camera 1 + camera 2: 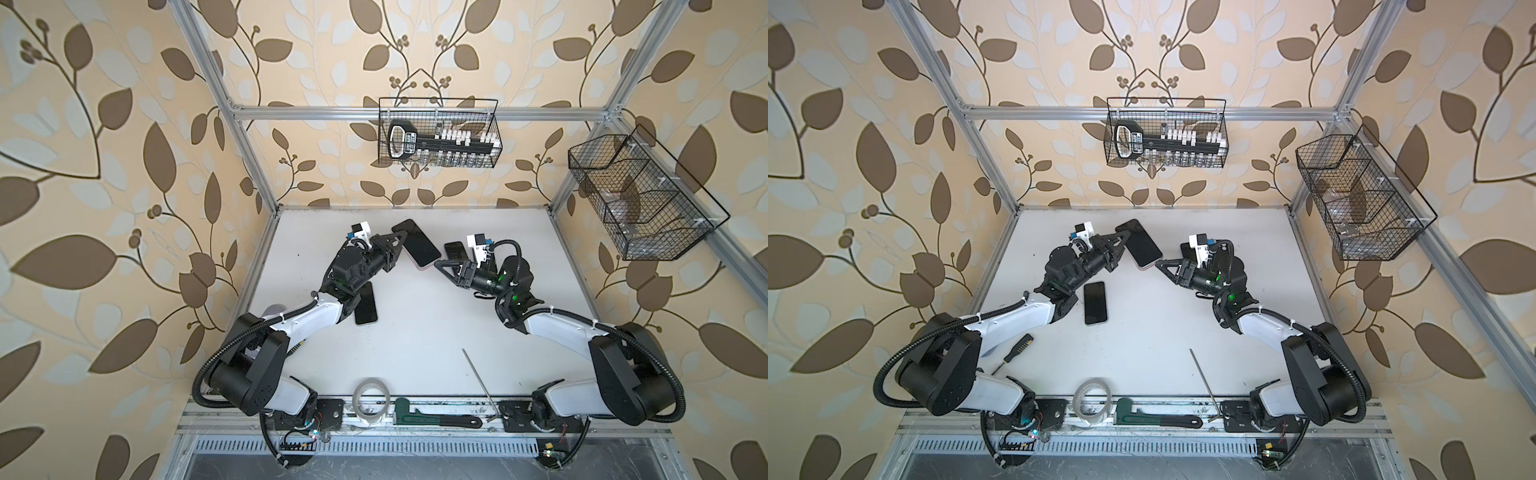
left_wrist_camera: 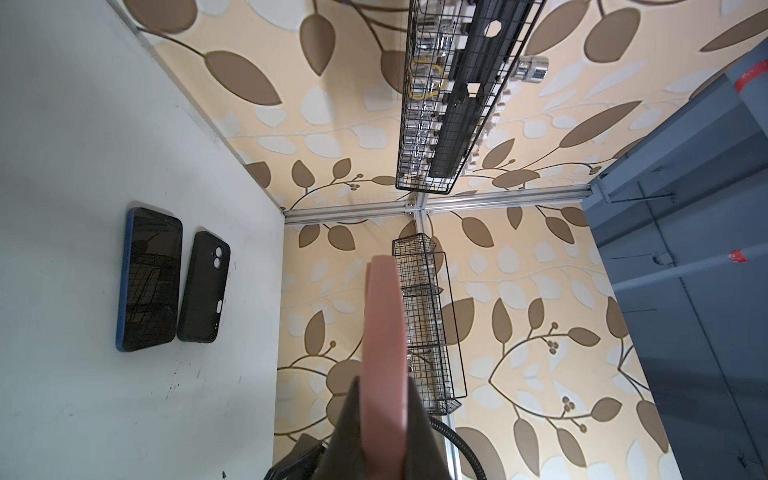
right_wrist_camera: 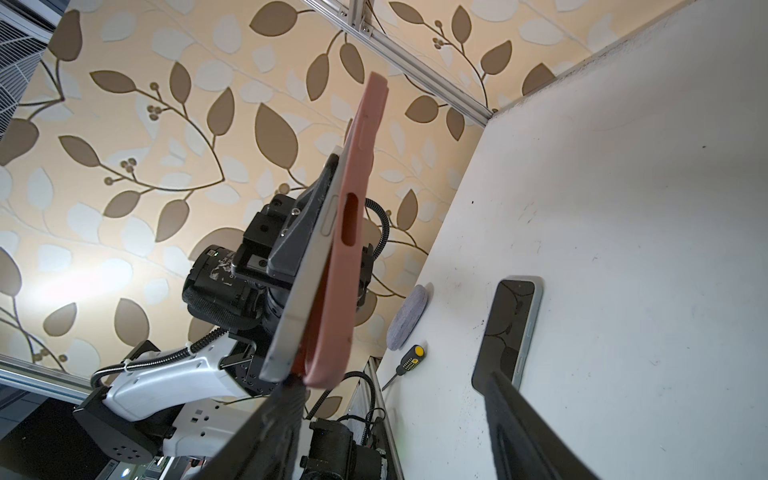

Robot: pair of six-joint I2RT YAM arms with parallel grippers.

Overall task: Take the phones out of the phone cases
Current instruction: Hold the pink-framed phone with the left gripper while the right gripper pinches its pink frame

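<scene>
My left gripper (image 1: 401,241) is clenched across the phone (image 3: 305,274) and its pink phone case (image 3: 353,232) together. One finger presses the screen side; the other is hidden behind the case's back. It holds the pair up off the table (image 1: 415,332), in the upper centre of both top views.

My right gripper (image 1: 439,264) is released, jaws spread wide, and sits at the lower right end of the phone in both top views. In the right wrist view one of its fingers (image 3: 286,411) comes up from the bottom of the frame to the very corner where phone and case part. The other stands well apart at the lower right, in front of a spare phone (image 3: 511,328) lying flat on the table.

I judge the step in hand to be the peel itself. In that same view the phone's silver edge stands clear of the case at the end nearest my right gripper, a wedge of gap between them. Toward the top of the frame the two run together, so that end looks seated.

The next move calls for my right gripper to close on one layer only, the freed phone end or the case lip, and draw it away. Since my left gripper pinches both layers, I expect that clamp to resist. It may need to ease or shift onto the case alone.
</scene>
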